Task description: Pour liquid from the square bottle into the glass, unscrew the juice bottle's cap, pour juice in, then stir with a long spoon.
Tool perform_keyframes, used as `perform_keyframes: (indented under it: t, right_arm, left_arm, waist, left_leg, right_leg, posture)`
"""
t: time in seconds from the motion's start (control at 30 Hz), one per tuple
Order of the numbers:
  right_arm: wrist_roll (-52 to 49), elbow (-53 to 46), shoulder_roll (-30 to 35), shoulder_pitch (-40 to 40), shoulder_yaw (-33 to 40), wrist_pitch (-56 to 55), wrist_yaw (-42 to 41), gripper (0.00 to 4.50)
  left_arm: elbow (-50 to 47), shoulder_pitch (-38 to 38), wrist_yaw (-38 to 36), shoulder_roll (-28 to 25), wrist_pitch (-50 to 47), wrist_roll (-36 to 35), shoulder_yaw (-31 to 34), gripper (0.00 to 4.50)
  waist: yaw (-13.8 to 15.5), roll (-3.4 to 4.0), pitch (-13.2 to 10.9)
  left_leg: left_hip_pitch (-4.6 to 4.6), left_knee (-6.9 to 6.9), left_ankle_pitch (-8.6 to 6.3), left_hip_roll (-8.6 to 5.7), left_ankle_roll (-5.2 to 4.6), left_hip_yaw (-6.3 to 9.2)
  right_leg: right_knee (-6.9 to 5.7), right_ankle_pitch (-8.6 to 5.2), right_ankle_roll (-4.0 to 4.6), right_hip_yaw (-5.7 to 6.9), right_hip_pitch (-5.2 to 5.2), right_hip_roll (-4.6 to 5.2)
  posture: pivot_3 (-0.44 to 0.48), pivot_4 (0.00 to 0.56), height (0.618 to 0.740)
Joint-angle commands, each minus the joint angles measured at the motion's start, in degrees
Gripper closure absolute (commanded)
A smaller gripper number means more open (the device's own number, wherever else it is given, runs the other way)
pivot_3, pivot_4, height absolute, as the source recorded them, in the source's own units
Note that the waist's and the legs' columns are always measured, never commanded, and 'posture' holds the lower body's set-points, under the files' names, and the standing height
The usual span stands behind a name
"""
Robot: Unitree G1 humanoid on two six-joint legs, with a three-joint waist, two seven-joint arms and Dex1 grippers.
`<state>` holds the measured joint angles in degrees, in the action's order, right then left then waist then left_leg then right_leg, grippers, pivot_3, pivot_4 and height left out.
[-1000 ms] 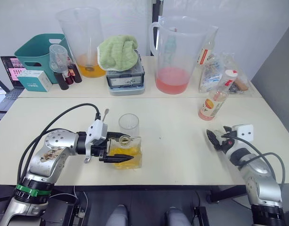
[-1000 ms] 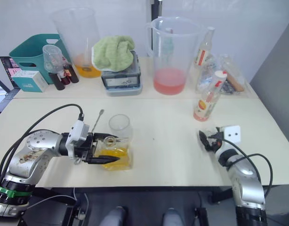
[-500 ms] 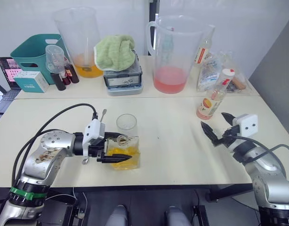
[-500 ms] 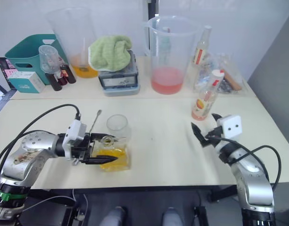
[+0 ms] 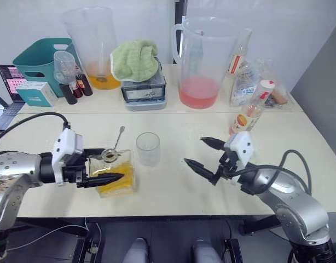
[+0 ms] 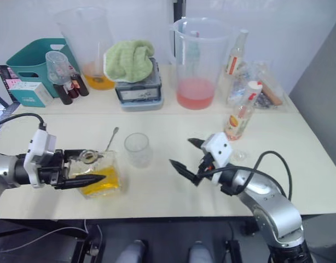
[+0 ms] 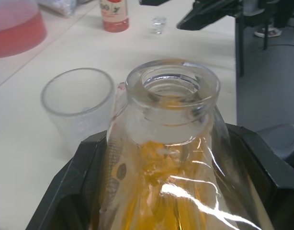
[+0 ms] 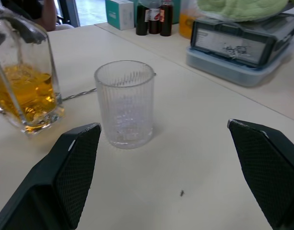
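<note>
Left gripper [image 5: 105, 167] closed around the square bottle [image 5: 115, 171], one black finger each side of the body, bottle near the front-left of the table [image 5: 173, 192]. Bottle held off the table, tilted a little, neck open, yellow-orange liquid in the lower part. Right gripper [image 5: 205, 153] spread wide and empty, fingers pointing toward the glass [image 5: 148, 148] from the robot's right, well apart from it. Glass upright and empty, just beside the square bottle, on its far right side. Long spoon [image 5: 118, 137] lies flat on the table just behind the bottle, left of the glass. Juice bottle [image 5: 250, 113] stands upright further back on the right side, white cap [image 5: 266, 85] on, pinkish-orange juice low inside. Small clear glass stopper [image 6: 237, 155] on the table near the base of the juice bottle. At the back: big pitcher with pink liquid [image 5: 203, 61], big pitcher with orange liquid [image 5: 97, 46], green cloth [image 5: 136, 59] on a grey scale [image 5: 144, 92], teal basket [image 5: 43, 58], small dark bottles [image 5: 76, 87], white box [image 5: 37, 93].
</note>
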<state>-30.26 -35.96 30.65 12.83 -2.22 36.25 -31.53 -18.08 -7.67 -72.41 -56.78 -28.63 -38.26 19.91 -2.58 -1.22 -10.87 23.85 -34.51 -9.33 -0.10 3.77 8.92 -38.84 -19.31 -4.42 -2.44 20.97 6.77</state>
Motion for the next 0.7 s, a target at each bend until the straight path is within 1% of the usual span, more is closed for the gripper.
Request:
perform_keyframes:
  t: [0.03,0.1,0.2,0.3,0.37,0.43,0.53,0.63,0.7]
  right_arm:
    - [-0.1,-1.5,-0.5,1.2,-2.0,0.9,-0.1,0.0]
    - [0.2,-1.4,-1.0,1.7,-3.7,1.4,0.2,0.0]
    - [0.1,-1.5,-1.7,2.4,-4.5,1.8,0.4,0.0]
    - [-0.1,-2.3,-2.3,3.0,-4.9,1.8,0.7,0.0]
    - [-0.1,-2.8,-2.7,3.2,-5.1,1.7,0.9,0.0]
    - [-0.1,-3.1,-2.9,3.3,-5.3,1.7,1.1,0.0]
    - [0.3,-3.5,-3.1,3.1,-5.9,1.6,1.5,0.0]
    - [0.4,-3.9,-3.6,3.1,-6.2,1.9,2.4,0.0]
    - [0.3,-4.2,-3.9,3.0,-6.3,2.1,3.0,0.0]
  left_arm:
    - [2.9,-1.7,-1.9,-2.8,3.8,1.1,4.1,1.67]
    - [7.7,-4.6,-2.1,-4.1,6.9,3.8,3.3,1.67]
    - [13.0,-8.8,-1.7,-3.9,11.4,7.3,1.1,1.67]
    - [19.0,-15.7,2.4,-0.9,17.6,13.2,-3.0,1.67]
    - [21.9,-19.6,4.3,1.2,20.6,15.7,-5.3,1.67]
    - [23.8,-22.2,5.3,3.1,23.0,17.5,-7.0,1.67]
    - [27.0,-26.9,10.1,7.3,28.4,22.9,-10.8,1.67]
    - [31.5,-29.7,11.8,9.2,34.8,27.6,-13.8,1.67]
    - [34.5,-32.1,13.2,10.6,38.1,29.5,-15.1,1.67]
  waist:
    - [0.1,-0.02,0.0]
    - [0.1,-0.03,0.0]
    - [0.1,-0.08,0.0]
    - [0.3,-0.1,0.0]
    - [0.3,-0.12,0.0]
    - [0.1,-0.14,0.0]
    - [0.0,-0.15,0.0]
    - [-0.2,-0.15,0.0]
    - [-0.5,-0.15,0.0]
  left_leg:
    - [0.01,0.0,0.0,-0.01,0.0,-0.01]
    - [0.01,0.04,0.0,0.03,0.0,-0.01]
    - [0.02,0.15,0.01,0.09,0.01,0.03]
    - [0.06,0.15,0.01,0.09,0.01,0.03]
    - [0.1,0.15,0.01,0.09,0.02,0.06]
    - [0.2,0.1,0.02,0.09,0.03,0.08]
    - [0.36,0.03,0.02,0.09,0.03,0.14]
    - [0.46,-0.11,0.03,0.08,0.04,0.21]
    - [0.46,-0.12,0.03,0.08,0.04,0.2]
  right_leg:
    - [0.0,0.0,0.0,0.0,0.0,0.0]
    - [0.0,0.01,0.02,-0.01,0.05,-0.03]
    - [-0.05,0.04,0.1,0.0,0.17,-0.12]
    - [-0.02,0.04,0.1,0.0,0.17,-0.13]
    - [-0.04,0.04,0.11,0.02,0.2,-0.15]
    - [-0.06,0.05,0.11,0.03,0.25,-0.15]
    - [-0.11,0.05,0.11,0.06,0.39,-0.18]
    - [-0.13,0.05,0.11,0.07,0.4,-0.22]
    - [-0.13,0.05,0.11,0.06,0.41,-0.22]
  posture:
    - [0.0,0.15,0.74]
    - [0.0,0.15,0.74]
    - [0.0,0.15,0.74]
    - [0.0,0.15,0.74]
    - [0.0,0.15,0.74]
    - [0.0,0.15,0.74]
    - [0.0,0.15,0.74]
    - [0.0,0.15,0.74]
    - [0.0,0.15,0.74]
